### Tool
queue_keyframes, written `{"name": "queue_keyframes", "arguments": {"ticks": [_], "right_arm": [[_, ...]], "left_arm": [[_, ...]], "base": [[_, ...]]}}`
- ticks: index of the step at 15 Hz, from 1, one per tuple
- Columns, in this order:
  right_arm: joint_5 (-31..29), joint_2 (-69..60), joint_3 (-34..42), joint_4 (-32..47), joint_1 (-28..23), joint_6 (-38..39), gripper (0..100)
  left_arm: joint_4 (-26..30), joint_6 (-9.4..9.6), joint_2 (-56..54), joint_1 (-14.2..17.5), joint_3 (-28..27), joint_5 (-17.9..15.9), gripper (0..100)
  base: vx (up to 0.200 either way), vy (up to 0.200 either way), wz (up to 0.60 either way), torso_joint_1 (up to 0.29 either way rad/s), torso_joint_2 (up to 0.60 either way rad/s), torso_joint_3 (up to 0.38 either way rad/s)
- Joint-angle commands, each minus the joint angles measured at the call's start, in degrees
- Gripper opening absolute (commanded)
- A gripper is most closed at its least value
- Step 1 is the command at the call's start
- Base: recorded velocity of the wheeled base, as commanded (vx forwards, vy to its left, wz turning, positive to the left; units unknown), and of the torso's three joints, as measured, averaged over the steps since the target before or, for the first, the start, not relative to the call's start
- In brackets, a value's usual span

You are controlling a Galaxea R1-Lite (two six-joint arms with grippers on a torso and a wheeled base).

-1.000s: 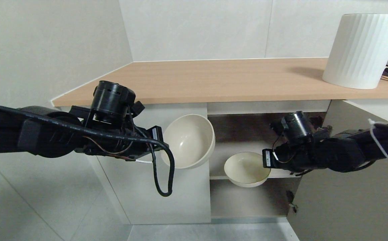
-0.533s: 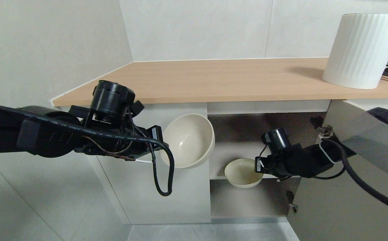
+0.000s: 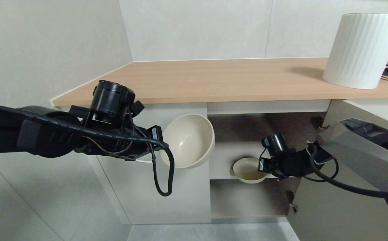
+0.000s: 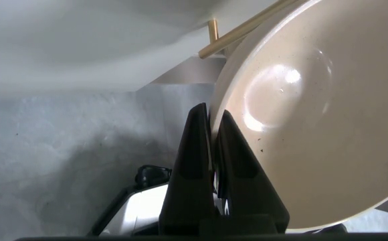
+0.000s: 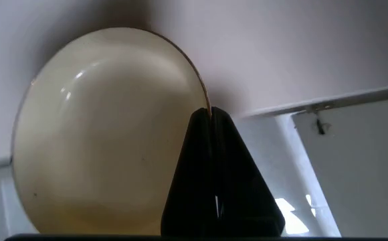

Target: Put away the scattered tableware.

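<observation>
- Two bowls in play. Nearest, the left gripper, clamped on the rim of the large cream ceramic bowl, hasn't budged outside the white cabinet.
- Farther in, the right gripper pinches the small cream bowl, now pushed over the front edge of the shelf. Set-down looks close.

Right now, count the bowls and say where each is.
2. The larger bowl is tilted in the left hand, before the closed cabinet door; the smaller bowl is in the right hand at the shelf edge. Others may be hidden inside.
</observation>
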Motion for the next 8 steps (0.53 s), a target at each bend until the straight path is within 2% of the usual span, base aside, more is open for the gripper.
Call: {"name": "queue_keyframes", "arguments": {"ticks": [1,8], "right_arm": [[-1.1,2.3,-2.0,0.0,-0.7,0.1,0],[-5.2,6.2,-8.1,0.2,-1.4,0.1,0]], "left_arm": [[0.0,-0.03,0.2,0.0,0.0,-0.1,0],[0.0,-0.03,0.6,0.0,0.0,0.0,0]], "base": [[0.0,0.0,0.0,0.0,0.0,0.0],[0.0,0.0,0.0,0.0,0.0,0.0]]}}
